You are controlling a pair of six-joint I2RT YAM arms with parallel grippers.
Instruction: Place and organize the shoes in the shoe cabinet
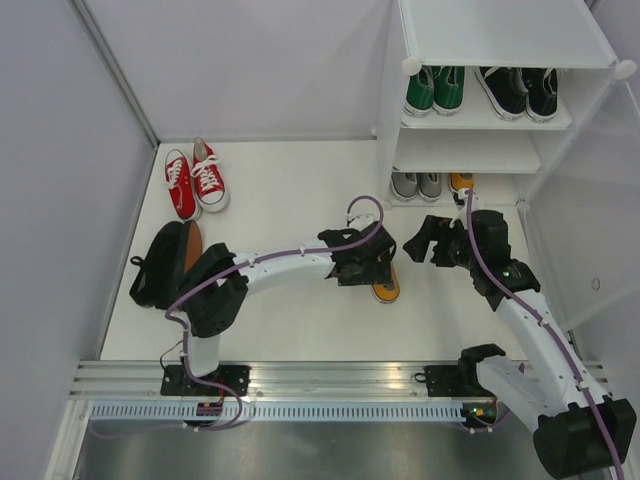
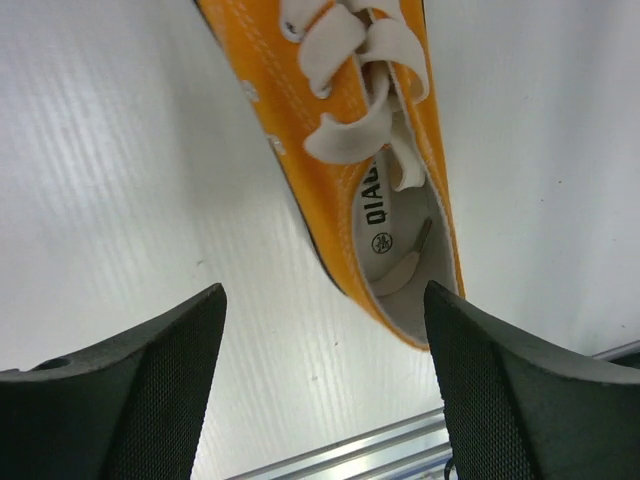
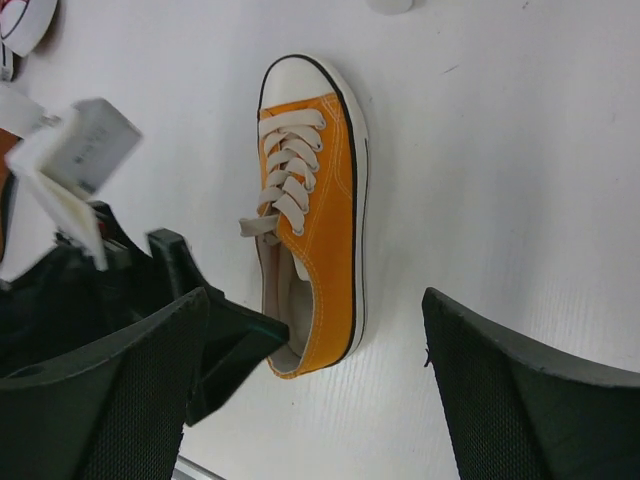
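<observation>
Under the left end effector [image 2: 322,295] (spread) lies one orange shoe [image 2: 340,190].

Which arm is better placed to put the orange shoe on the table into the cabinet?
Probably the right. The right gripper is open, faces the orange shoe and is nearer the cabinet. The left gripper is open over the shoe's heel but farther from the shelves.

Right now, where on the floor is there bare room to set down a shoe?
The floor is bare between the red shoes and the shoe cabinet, toward the back wall. It is crowded around the orange shoe mid-floor and beside the black shoes at the left.
</observation>
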